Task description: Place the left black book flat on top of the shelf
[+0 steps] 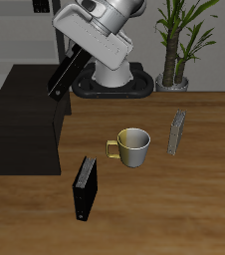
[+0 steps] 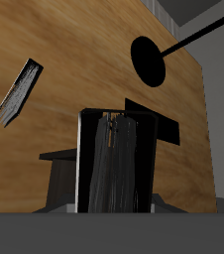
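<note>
From the front, the gripper (image 1: 67, 72) holds the left black book (image 1: 64, 76) tilted in the air above the shelf (image 1: 23, 125); a mug (image 1: 133, 147) stands on the table (image 1: 174, 209). At the wrist, the fingers clamp the book (image 2: 114, 164) upright.

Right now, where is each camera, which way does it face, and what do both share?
Exterior view: in front and above, facing the base at the back; shows the arm and tool holding the left black book by the shelf.
Wrist view: on the tool, looking down the held book at the table; no arm shows.
Shared: the book and the grey slab.
</note>
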Robot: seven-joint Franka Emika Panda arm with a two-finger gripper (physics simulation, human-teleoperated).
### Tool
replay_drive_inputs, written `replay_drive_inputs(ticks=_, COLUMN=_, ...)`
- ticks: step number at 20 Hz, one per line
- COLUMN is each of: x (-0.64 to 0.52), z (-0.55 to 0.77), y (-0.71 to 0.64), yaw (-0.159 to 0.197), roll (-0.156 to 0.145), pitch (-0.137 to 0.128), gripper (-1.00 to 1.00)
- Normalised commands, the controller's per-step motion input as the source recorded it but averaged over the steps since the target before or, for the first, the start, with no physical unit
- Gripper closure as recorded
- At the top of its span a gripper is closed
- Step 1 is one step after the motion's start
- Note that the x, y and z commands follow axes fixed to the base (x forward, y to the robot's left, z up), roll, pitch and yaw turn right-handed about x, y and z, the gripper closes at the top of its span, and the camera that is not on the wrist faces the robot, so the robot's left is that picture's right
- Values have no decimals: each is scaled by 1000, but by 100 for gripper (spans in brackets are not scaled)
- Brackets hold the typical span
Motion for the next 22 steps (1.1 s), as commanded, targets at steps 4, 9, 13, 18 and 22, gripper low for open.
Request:
replay_drive_inputs(ticks=4, x=-87, z=29, y=-728, yaw=22, roll=-201, pitch=-32, gripper=100)
replay_drive_inputs(ticks=9, x=-23, z=9, y=-460, yaw=-5, roll=-170, pitch=4, gripper=100)
replay_drive_inputs(ticks=13, x=3, z=-189, y=-232, yaw=3, roll=-154, pitch=43, gripper=100)
replay_drive_inputs(ticks=18, x=25, z=-315, y=-167, yaw=-2, roll=-49, pitch=60, gripper=100)
replay_drive_inputs(ticks=22, x=40, z=-432, y=35, yaw=8, roll=-7, pitch=84, gripper=100)
